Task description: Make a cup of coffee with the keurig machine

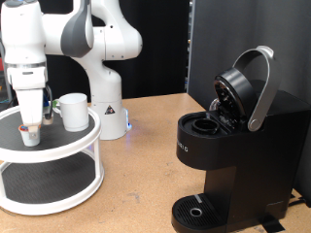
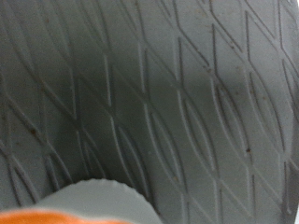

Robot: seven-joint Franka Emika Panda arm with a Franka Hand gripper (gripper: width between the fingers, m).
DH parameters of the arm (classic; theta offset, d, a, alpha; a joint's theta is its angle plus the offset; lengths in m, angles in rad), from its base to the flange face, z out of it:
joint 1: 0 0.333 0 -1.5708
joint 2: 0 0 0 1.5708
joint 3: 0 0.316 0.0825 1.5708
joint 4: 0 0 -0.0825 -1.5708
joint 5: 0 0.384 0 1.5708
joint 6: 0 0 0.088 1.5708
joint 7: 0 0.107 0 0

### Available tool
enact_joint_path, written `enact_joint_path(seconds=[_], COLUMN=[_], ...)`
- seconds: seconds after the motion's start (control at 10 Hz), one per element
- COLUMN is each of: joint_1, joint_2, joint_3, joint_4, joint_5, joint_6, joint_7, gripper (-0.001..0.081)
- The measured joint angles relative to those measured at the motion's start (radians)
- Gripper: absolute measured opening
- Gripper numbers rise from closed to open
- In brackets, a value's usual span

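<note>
Meanwhile the cup [image 1: 74, 112] waits on the two-tier stand [image 1: 58, 146], well apart from the keurig machine [image 1: 233, 146] (lid raised, presumably for loading). Beside the cup, the gripper [image 1: 30, 124] sits over a small pod [image 1: 31, 134]; its finger spread cannot be told.

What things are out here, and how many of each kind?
White mug: 1
Small white pod, under the gripper: 1
Black coffee machine, lid open: 1
Round two-tier stand: 1
Total: 4
</note>
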Motion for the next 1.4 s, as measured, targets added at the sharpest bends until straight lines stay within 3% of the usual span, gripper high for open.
enact_joint_path(seconds=[0.2,0.5,0.7,1.1,1.4], joint_1=[0.000,0.000,0.000,0.005,0.006], joint_2=[0.001,0.001,-0.001,-0.086,-0.150], joint_3=[0.000,0.000,0.001,0.025,0.052], joint_4=[0.000,0.003,0.012,0.105,0.167], joint_5=[0.000,0.000,0.001,0.047,0.047], joint_6=[-0.003,-0.008,-0.044,-0.313,-0.445], joint_7=[0.000,0.001,0.001,-0.018,-0.035], gripper=[0.0800,0.0442,0.0442,0.0442,0.0427])
